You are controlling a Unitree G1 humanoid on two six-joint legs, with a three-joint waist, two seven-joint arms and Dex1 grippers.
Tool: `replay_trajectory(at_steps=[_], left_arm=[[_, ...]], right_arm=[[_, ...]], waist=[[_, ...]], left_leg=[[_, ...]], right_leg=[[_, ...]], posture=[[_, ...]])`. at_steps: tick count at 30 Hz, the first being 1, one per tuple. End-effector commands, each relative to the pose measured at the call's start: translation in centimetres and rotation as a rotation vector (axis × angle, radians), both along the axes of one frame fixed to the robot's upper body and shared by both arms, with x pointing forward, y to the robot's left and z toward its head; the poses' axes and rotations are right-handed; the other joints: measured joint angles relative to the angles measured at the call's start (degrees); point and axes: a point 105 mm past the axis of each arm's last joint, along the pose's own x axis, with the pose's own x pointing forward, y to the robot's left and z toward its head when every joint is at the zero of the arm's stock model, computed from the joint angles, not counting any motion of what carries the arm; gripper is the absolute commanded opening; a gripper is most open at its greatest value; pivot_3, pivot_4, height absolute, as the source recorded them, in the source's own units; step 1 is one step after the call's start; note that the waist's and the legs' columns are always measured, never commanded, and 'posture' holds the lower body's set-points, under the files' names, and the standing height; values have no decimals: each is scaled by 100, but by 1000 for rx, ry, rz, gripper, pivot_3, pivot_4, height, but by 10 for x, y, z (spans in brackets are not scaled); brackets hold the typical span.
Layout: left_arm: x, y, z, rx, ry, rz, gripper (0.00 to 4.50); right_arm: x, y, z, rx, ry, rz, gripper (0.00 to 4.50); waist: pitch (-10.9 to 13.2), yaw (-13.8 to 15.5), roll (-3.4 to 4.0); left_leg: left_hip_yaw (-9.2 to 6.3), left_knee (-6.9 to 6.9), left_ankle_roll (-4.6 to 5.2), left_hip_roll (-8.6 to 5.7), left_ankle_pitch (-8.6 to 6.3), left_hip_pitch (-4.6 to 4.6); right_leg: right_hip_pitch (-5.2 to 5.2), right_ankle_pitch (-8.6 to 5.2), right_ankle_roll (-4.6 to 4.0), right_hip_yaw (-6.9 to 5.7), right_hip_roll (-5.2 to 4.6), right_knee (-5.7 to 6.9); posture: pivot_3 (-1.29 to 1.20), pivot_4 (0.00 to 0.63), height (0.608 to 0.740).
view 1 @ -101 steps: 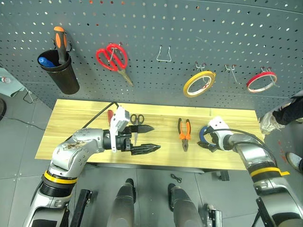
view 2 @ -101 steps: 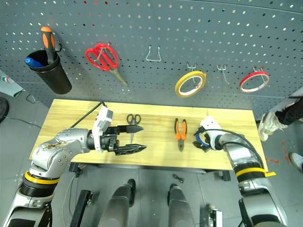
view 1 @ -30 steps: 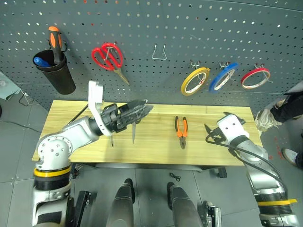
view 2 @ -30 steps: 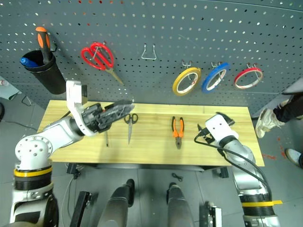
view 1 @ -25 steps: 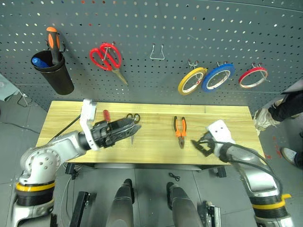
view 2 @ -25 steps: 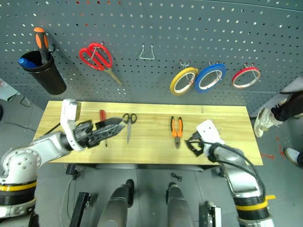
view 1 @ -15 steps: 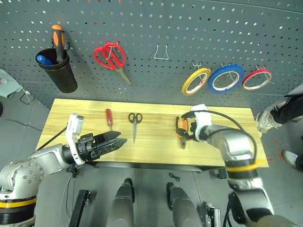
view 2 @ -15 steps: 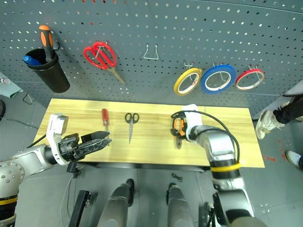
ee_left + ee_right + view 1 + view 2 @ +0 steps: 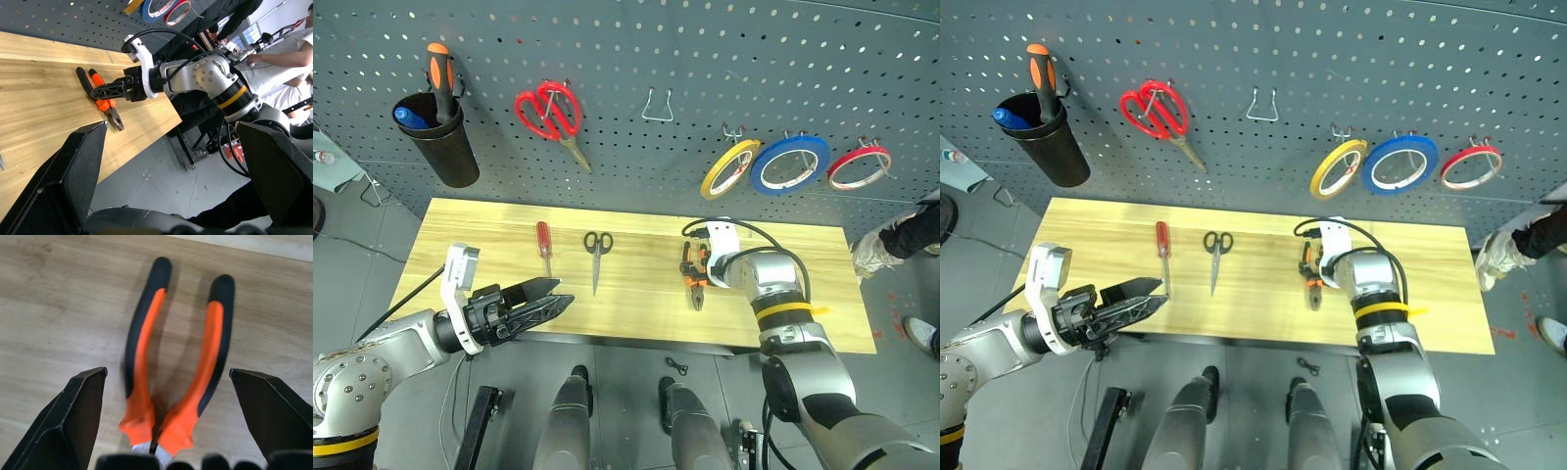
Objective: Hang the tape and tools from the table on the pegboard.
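Observation:
The blue tape (image 9: 790, 164) hangs on a hook of the grey pegboard (image 9: 636, 49), between the yellow and red rolls. On the wooden table (image 9: 460, 245) lie the red-handled screwdriver (image 9: 544, 245), the small scissors (image 9: 597, 252) and the orange-and-black pliers (image 9: 695, 276). My right gripper (image 9: 695, 264) hovers just over the pliers, open. In the right wrist view its fingers (image 9: 73, 421) stand on either side of the pliers' handles (image 9: 171, 362) without touching them. My left gripper (image 9: 563, 293) is open and empty at the table's front edge, below the screwdriver.
Also on the pegboard are a yellow roll (image 9: 729, 168), a red roll (image 9: 859, 166), large red scissors (image 9: 551, 113), a bare wire hook (image 9: 656, 106) and a black cup (image 9: 438, 142) with an orange-handled screwdriver. A person's shoe (image 9: 871, 250) is past the table's right end.
The right gripper swung from the table's right end leftward and down over the pliers. The left arm moved leftward, away from the scissors. Earlier, the blue tape went from table to pegboard.

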Motion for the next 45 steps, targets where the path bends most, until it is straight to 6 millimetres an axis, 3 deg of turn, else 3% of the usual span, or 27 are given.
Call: replay_trajectory(at_steps=[1,8,14,20,22,25,28,31,33,36,39,41,45], left_arm=[[-4,-3,9,-5,-39,-20,4500],[-3,-4,11,-8,-45,-19,4500],[-3,-4,12,-9,-48,-18,4500],[-2,-3,13,-13,-55,-15,4500],[-1,-2,16,-21,-64,-9,4500],[2,3,24,-51,-81,10,4500],[7,10,40,-121,-110,48,4500],[13,12,72,-227,-187,78,4500],[14,9,92,-286,-228,76,4500],[16,6,129,-379,-321,86,4500],[19,6,147,-425,-357,102,4500],[22,4,158,-430,-397,100,4500],[32,4,163,-424,-422,108,4500]], right_arm=[[5,-6,0,-14,-20,-24,4482],[7,-4,-5,2,-5,-20,4482],[2,7,-7,41,8,20,2888],[-7,13,-4,12,-25,138,2887],[-10,27,21,18,-143,270,2887],[-28,58,85,54,-410,508,2887],[-53,75,141,96,-654,614,2887],[-87,91,216,175,-990,667,2887],[-101,95,247,192,-1132,659,2887],[-105,94,292,155,-1345,578,2887],[-99,92,312,132,-1439,514,2887],[-86,89,325,91,-1510,449,2887],[-63,83,333,18,-1603,378,2887]], waist=[[0,-1,0],[0,1,0],[0,-2,0],[0,13,0],[1,21,2],[12,16,16],[14,-8,19],[14,27,19],[14,57,18],[13,92,17],[12,133,15],[11,143,14],[11,148,14]], left_leg=[[0,0,0,1,0,0],[-2,-2,0,1,0,0],[-4,-2,0,2,0,0],[-6,-3,0,2,0,-1],[-7,-4,0,1,0,-1],[-8,-4,0,2,0,-5],[-9,-5,0,10,0,-4],[-29,-5,-1,13,0,-3],[-40,-2,-4,11,1,-8],[-45,1,-8,7,4,-9],[-60,2,-28,8,16,-14],[-61,-2,-27,7,16,-11],[-67,-9,-39,7,24,-13]], right_leg=[[0,0,0,-1,0,0],[0,0,-1,-4,0,0],[0,0,-2,-7,0,0],[1,-2,-3,-9,0,-1],[1,-2,-3,-10,0,-1],[-4,-3,-3,-10,0,0],[-9,-10,10,-11,6,5],[-5,-18,4,-27,11,13],[-4,-18,1,-33,10,16],[5,-14,-3,-36,7,12],[6,-8,-9,-58,7,9],[13,-6,-15,-62,5,6],[10,-3,-21,-72,7,4]], posture=[[260,345,740],[263,351,740],[263,351,740],[264,348,740],[264,348,740],[264,348,740],[254,346,740],[238,334,740],[232,334,740],[225,334,740],[225,334,740],[226,323,740],[233,324,740]])
